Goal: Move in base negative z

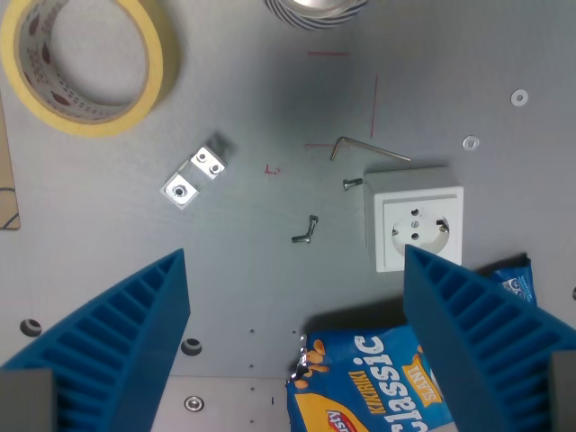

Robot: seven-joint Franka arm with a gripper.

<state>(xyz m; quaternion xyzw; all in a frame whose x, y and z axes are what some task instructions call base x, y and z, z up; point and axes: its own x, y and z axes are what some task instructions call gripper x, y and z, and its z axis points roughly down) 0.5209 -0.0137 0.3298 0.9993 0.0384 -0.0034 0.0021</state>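
From my remote station I am looking straight down through the wrist camera at a grey table, where the gripper is hanging with its two blue ribbed fingers spread wide apart and nothing lying between them: the jaws are released and empty. The task names no object of its own; the only thing it concerns is the gripper itself, which is filling the lower corners of the view above the tabletop.

Between and below the fingers, a blue snack bag printed with "Classic" is lying flat at the bottom edge, partly hidden by the finger on the wrist view's right. Just above that finger, a white wall socket is sitting on the table. Near the socket's upper left corner, a bent Allen key is lying, with a small screw just below it and a small dark metal part further toward the centre.

A metal angle bracket is resting to the wrist view's left of centre. A roll of yellow tape is occupying the top left corner, and two small washers are lying near the right edge. A striped round object is showing at the top edge, cut off by the frame.
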